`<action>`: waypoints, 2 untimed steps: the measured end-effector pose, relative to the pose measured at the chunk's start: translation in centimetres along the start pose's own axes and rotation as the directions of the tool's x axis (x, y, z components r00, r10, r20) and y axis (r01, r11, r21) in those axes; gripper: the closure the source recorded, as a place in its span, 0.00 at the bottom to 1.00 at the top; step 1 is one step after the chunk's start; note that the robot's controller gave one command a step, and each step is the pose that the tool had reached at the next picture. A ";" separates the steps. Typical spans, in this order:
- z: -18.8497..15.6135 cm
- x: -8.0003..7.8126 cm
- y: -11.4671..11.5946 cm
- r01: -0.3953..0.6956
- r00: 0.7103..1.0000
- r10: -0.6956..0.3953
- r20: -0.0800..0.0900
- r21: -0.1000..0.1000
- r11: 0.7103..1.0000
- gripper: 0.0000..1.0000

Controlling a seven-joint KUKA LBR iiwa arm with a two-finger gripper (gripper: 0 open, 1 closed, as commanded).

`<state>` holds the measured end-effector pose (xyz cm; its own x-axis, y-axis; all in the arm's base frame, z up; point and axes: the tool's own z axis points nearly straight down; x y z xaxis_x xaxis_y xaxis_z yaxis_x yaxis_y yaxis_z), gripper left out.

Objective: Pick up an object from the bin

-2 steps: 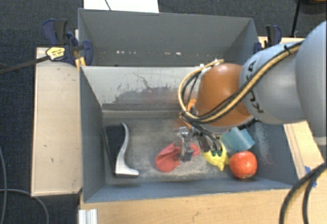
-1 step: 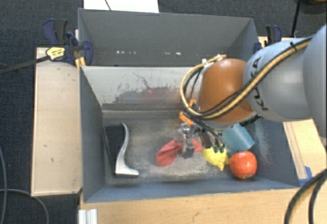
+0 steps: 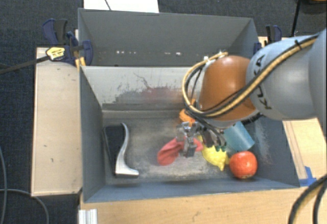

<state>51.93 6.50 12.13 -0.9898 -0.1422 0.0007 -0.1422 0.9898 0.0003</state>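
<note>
A red crumpled thing point(image 3: 168, 152) lies mid-floor in the grey bin point(image 3: 163, 34). The gripper point(image 3: 189, 145) is at its right end; I cannot tell whether it is clenched or released. Just right of the red crumpled thing lie a yellow piece point(image 3: 215, 157), a red-orange ball point(image 3: 243, 164) and a blue cylinder point(image 3: 239, 137). Well to its left is a black-and-silver tool point(image 3: 119, 150).

A robotics lab: an industrial arm point(image 3: 291, 85) leans into a grey metal bin point(image 3: 163, 29) set among light wooden boards, loose cables point(image 3: 23, 64) trailing across it.
</note>
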 end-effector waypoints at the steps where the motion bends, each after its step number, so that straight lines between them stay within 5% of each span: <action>1: -2.0 0.1 0.0 -0.001 1.000 0.001 -0.001 0.000 1.000 1.00; 2: -3.1 -0.1 0.0 -0.001 1.000 0.001 0.007 0.000 1.000 1.00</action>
